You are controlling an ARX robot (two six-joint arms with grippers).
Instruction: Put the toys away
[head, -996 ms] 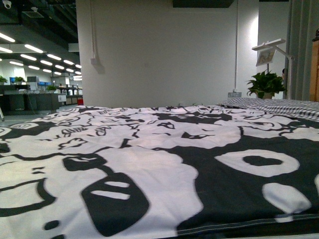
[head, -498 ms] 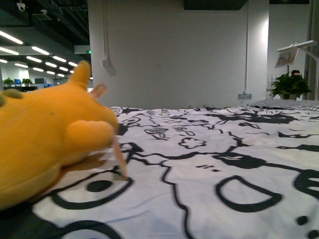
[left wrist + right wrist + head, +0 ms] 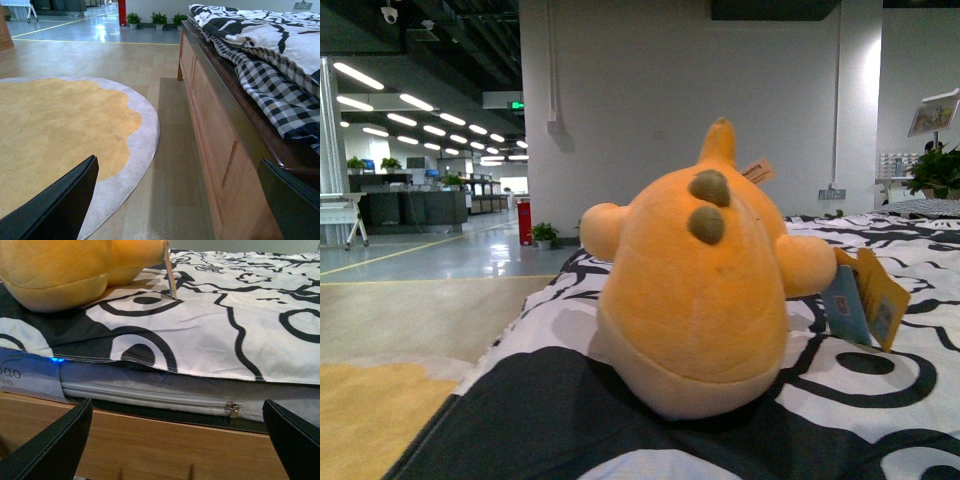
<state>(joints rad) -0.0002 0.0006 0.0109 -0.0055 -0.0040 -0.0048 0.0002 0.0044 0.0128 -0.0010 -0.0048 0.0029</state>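
The orange-yellow plush toy (image 3: 695, 285) lies on the black-and-white patterned bedspread (image 3: 880, 400), near the bed's left edge, with two dark brown marks on its back, a pale underside and paper tags (image 3: 865, 300) on its right. It also shows in the right wrist view (image 3: 70, 267). My right gripper (image 3: 175, 450) is open and empty, low in front of the bed's wooden side, below the toy. My left gripper (image 3: 180, 205) is open and empty, beside the bed frame above the floor. Neither arm shows in the front view.
The wooden bed frame (image 3: 215, 135) runs along the left gripper's side, with checked bedding (image 3: 270, 85) hanging over it. A round yellow rug with a grey rim (image 3: 55, 130) lies on the wood floor. A white wall (image 3: 670, 100) stands behind the bed; potted plants (image 3: 159, 20) stand by it.
The front view has swung left: the plush toy, absent one second ago and at the left edge half a second ago, now fills the middle, and the floor beside the bed shows.
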